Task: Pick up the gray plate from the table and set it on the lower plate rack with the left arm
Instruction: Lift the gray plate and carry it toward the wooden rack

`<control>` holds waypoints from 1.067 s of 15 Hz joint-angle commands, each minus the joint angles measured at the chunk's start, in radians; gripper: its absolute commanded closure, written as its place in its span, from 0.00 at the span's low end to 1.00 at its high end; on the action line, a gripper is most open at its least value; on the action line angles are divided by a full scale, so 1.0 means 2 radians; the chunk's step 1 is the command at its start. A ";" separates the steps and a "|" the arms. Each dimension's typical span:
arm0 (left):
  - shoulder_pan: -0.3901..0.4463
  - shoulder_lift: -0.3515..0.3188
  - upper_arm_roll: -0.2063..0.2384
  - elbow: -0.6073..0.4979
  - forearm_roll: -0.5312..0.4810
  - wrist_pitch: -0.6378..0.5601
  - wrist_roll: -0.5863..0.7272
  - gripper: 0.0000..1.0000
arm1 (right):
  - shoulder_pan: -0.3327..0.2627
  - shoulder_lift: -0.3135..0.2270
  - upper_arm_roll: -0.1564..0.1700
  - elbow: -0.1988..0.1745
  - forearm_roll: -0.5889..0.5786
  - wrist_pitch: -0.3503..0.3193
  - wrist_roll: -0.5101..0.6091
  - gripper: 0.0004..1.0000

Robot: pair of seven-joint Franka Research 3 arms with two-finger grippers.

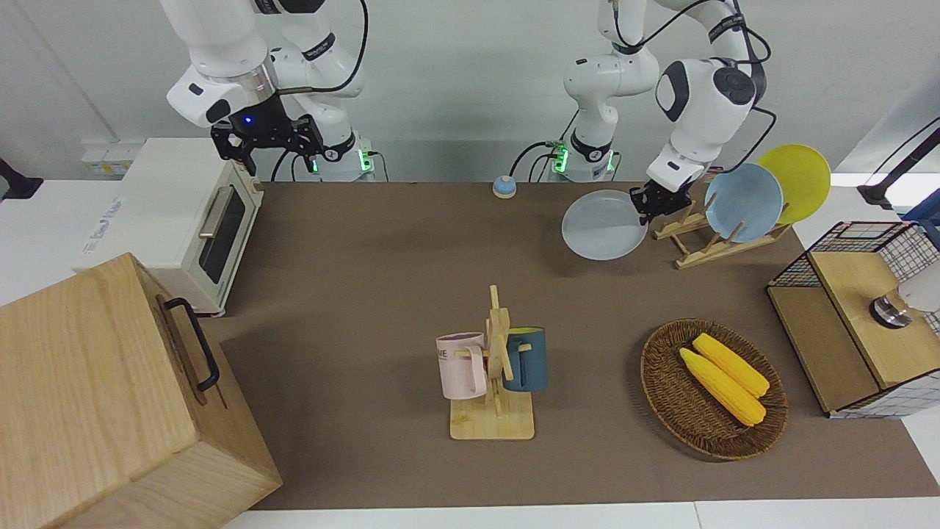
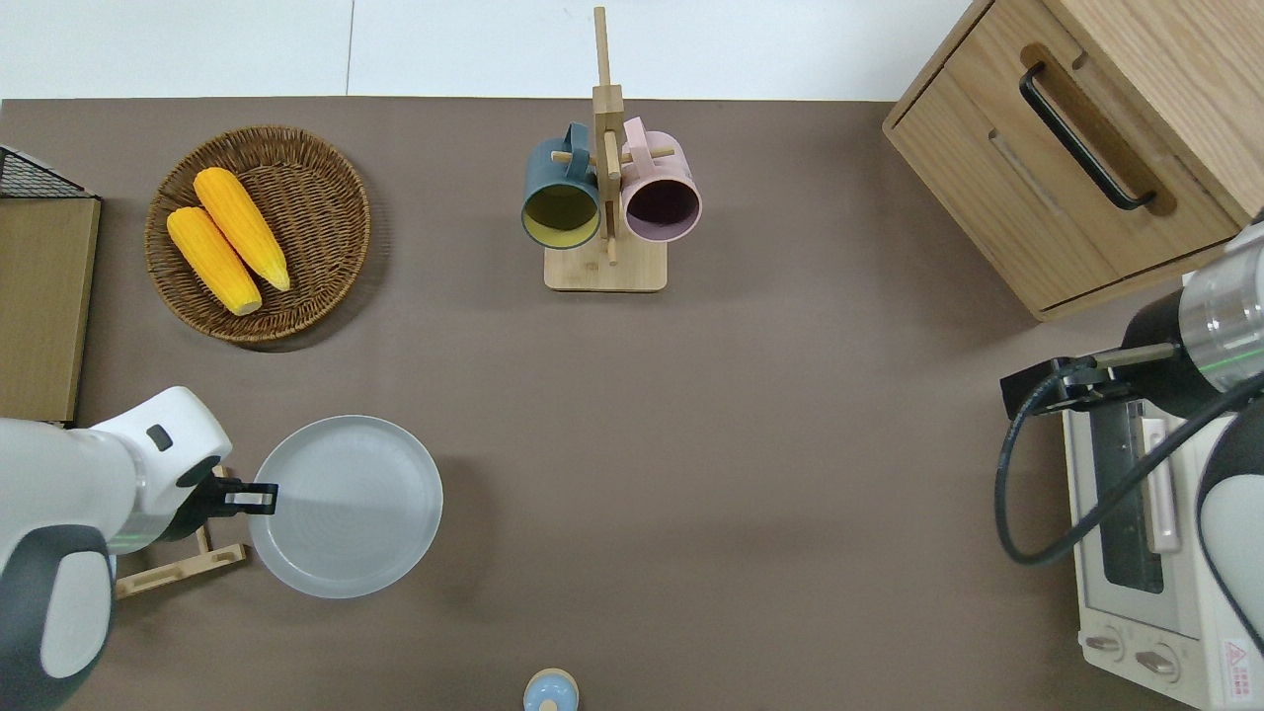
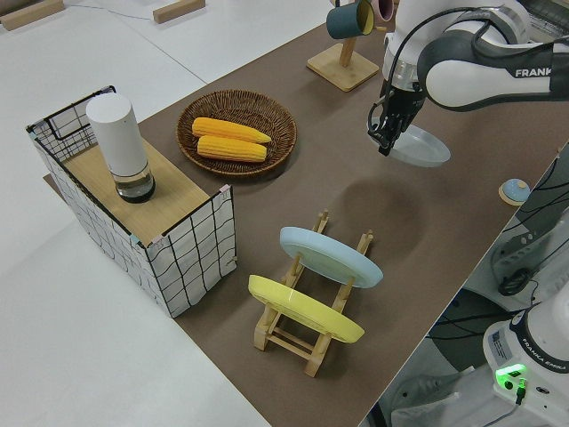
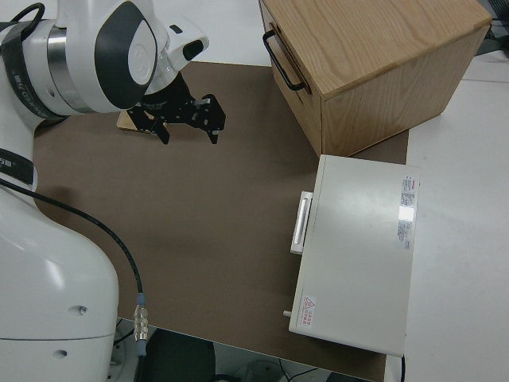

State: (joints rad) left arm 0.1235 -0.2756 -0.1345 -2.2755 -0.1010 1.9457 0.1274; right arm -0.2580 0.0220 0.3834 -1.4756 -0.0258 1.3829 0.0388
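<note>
— Where is the gray plate (image 2: 346,506) seen?

— It is held up in the air, roughly level, over the surface (image 2: 750,415) toward the left arm's end and near the edge closest to the robots. Its shadow is cast on the brown cover beneath it. It is pinched at its rim by the left claw (image 2: 259,497), whose fingers are pressed on that rim.

— And the lower plate rack (image 3: 313,313)?

— It is stood just beside the held plate, closer to the left arm's end of the surface. A light blue plate (image 3: 330,256) and a yellow plate (image 3: 305,310) are already leaned in its slots; the gray plate is not yet set in it.

— What of the right arm?

— It is parked, and the fingers of the right claw (image 4: 188,121) are spread apart, with nothing between them.

— What else is carried by the surface?

— A wicker basket (image 2: 326,212) with two corn cobs (image 2: 227,239) is placed near the farthest edge, and a wooden mug stand (image 2: 605,269) with a dark blue mug (image 2: 561,193) and a pink mug (image 2: 662,193) is stood midway along that edge.
</note>
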 commanded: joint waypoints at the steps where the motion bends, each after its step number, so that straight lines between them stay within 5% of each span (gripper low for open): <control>1: 0.012 0.001 0.001 0.072 0.004 -0.083 -0.002 1.00 | -0.012 -0.001 0.011 0.004 -0.003 -0.006 0.006 0.02; 7: 0.017 0.002 0.001 0.115 0.020 -0.125 -0.002 1.00 | -0.012 -0.001 0.010 0.004 -0.003 -0.006 0.006 0.02; 16: 0.013 0.003 -0.006 0.129 0.148 -0.157 -0.045 1.00 | -0.012 -0.001 0.010 0.004 -0.003 -0.006 0.006 0.02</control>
State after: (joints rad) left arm 0.1527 -0.2794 -0.1313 -2.0461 0.0908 1.6779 0.0954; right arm -0.2580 0.0220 0.3834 -1.4756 -0.0258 1.3829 0.0388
